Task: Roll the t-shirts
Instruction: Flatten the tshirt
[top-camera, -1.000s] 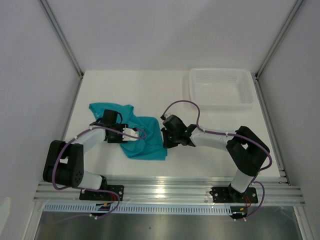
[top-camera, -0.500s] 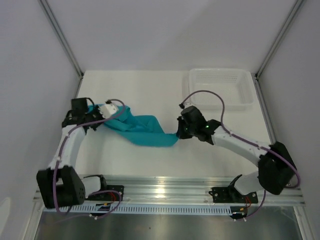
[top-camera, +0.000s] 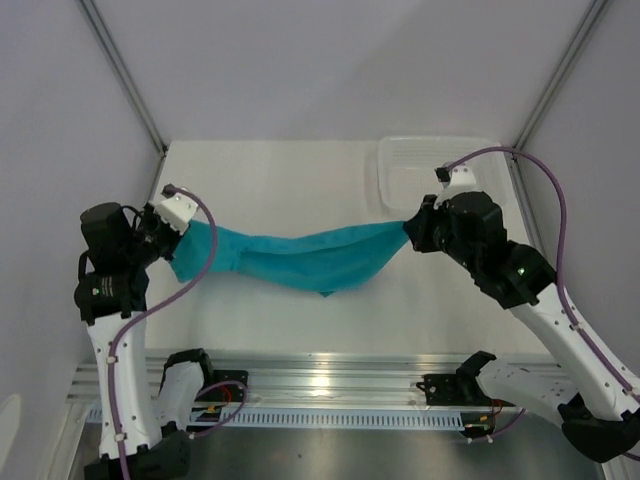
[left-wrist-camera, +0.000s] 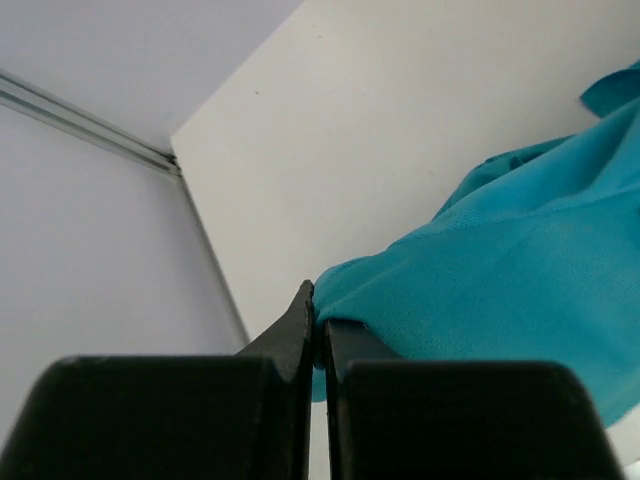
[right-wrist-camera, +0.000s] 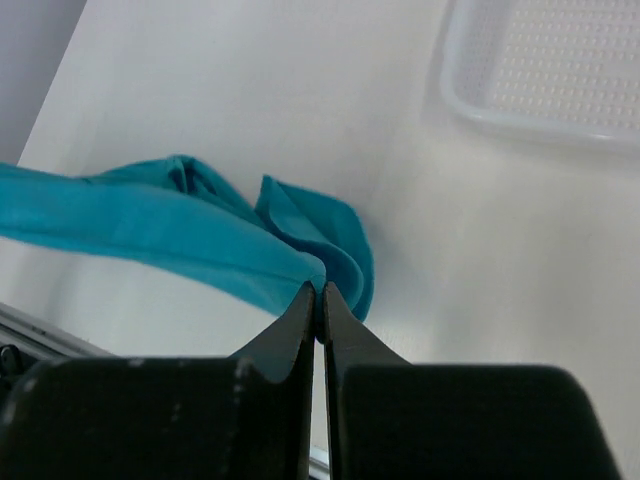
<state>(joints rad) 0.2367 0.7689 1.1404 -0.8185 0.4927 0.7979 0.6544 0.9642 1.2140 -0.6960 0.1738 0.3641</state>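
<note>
**Shirt strung sideways between both arms, sagging in the middle**

The teal t-shirt (top-camera: 300, 258) is held up off the surface (top-camera: 280, 185) like a hammock, so nothing is laid flat yet. One end is pinched by the left gripper (top-camera: 180, 235) over by the left edge. The other end is pinched by the right gripper (top-camera: 410, 232) toward the right side, just in front of the white basket (top-camera: 383, 175) in the far right corner. Both sets of jaws are clamped tight on fabric. In each wrist view they're seen pressed together with teal cloth bunched right at the tips.

The relation that counts is that the shirt's long axis runs left to right, roughly parallel to the near edge. Each end is caught in a pair of jaws, and the rest of the cloth trails away toward the opposite arm. The middle droops lowest, with a small point of fabric hanging down around the centre of the surface. Whether that point touches can't be told. Neither arm is really nearer, and the load looks shared about evenly.

The cloth is bunched into more of a rope than a sheet, so sleeves and hem can't be made out. For rolling, it probably has to be lowered and spread flat along that same left-right line first. Both ends would need to be brought down together, otherwise it likely gets dragged lopsided.
</note>
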